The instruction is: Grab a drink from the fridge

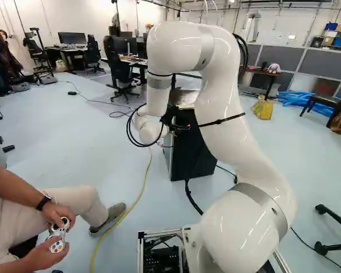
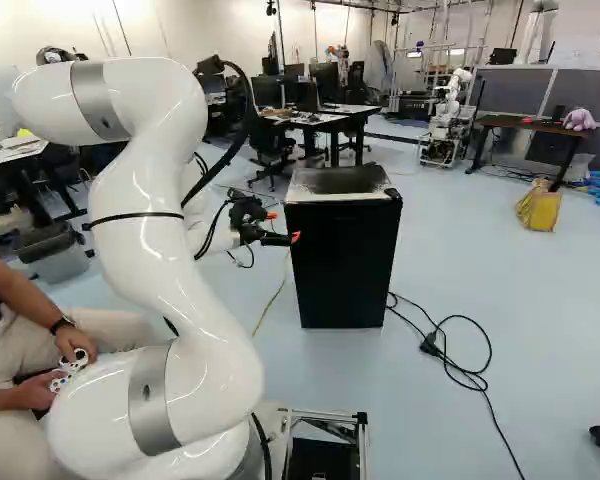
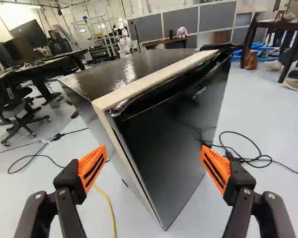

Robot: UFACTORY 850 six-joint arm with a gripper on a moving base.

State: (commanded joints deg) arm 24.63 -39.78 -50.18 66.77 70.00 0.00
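Note:
In the right base view my gripper (image 2: 272, 228) is at the left side of the small black fridge (image 2: 343, 255), near its upper part. The wrist view shows the gripper (image 3: 153, 167) open, its orange pads wide apart and nothing gripped. Ahead of the fingers stands the fridge (image 3: 164, 134), its dark door closed and its near vertical edge lying between the two pads' directions. Whether a fingertip touches the fridge I cannot tell. No drink shows.
A seated person with a controller is close at the left of the left base view. Black cable (image 2: 460, 350) lies right of the fridge; a yellow cable (image 1: 137, 199) crosses the floor. Desks, chairs, a yellow bag (image 2: 540, 208) and another robot (image 2: 445, 120) stand farther off.

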